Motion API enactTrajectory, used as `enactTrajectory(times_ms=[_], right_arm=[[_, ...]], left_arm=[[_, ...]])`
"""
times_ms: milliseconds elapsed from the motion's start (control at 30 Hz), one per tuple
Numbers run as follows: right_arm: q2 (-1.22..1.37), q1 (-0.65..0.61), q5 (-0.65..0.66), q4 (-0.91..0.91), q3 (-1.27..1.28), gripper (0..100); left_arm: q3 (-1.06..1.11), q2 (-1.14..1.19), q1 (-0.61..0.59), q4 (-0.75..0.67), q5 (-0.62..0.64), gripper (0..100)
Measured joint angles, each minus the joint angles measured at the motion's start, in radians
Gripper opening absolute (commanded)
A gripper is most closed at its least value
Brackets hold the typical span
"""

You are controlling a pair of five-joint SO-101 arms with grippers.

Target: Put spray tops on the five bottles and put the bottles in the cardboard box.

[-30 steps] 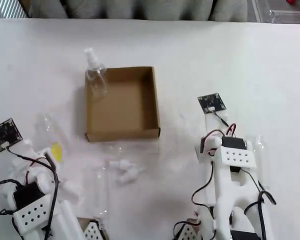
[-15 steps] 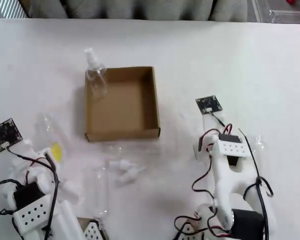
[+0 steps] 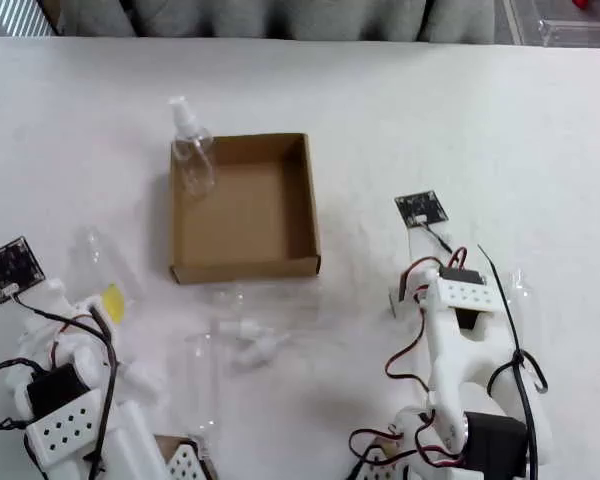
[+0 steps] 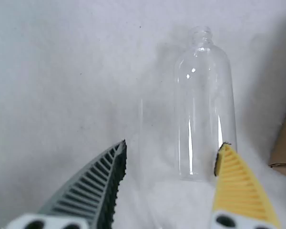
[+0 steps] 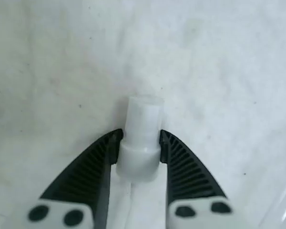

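At the near left, the left claw point(image 4: 172, 144) is wide open and holds nothing. A topless clear bottle point(image 4: 202, 105) lies on the desk point(image 4: 62, 71) just ahead, close against the yellow finger, with its neck pointing away. The step here looks to be taking hold of this bottle. The claw should centre over the body and close gently at mid-length, since the thin wall will likely flex or skid if pinched near an end.

The box point(image 3: 242, 205) sits in the middle, with one capped bottle point(image 3: 192, 150) at its far-left corner. Loose spray tops point(image 3: 248, 340) lie near it.

At the right, the right claw point(image 5: 140, 136) is closed on a spray top point(image 5: 143, 119), gripping its collar with the cap end poking out ahead. For mating, bring the neck and top onto one line first. Then lower and turn, keeping the collar grip firm so that it does not spin.
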Motion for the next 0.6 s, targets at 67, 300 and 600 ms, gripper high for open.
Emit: enactTrajectory(times_ms=[67, 300, 600], right_arm=[[0.000, -0.002, 0.000, 0.012, -0.006, 1.5], [-0.009, -0.003, -0.002, 0.025, -0.009, 1.5], [-0.038, -0.005, 0.000, -0.012, 0.034, 1.5]], left_arm=[[0.000, 0.000, 0.000, 0.000, 0.000, 29], [0.000, 0.000, 0.000, 0.000, 0.000, 29], [-0.118, 0.000, 0.000, 0.106, -0.014, 29]])
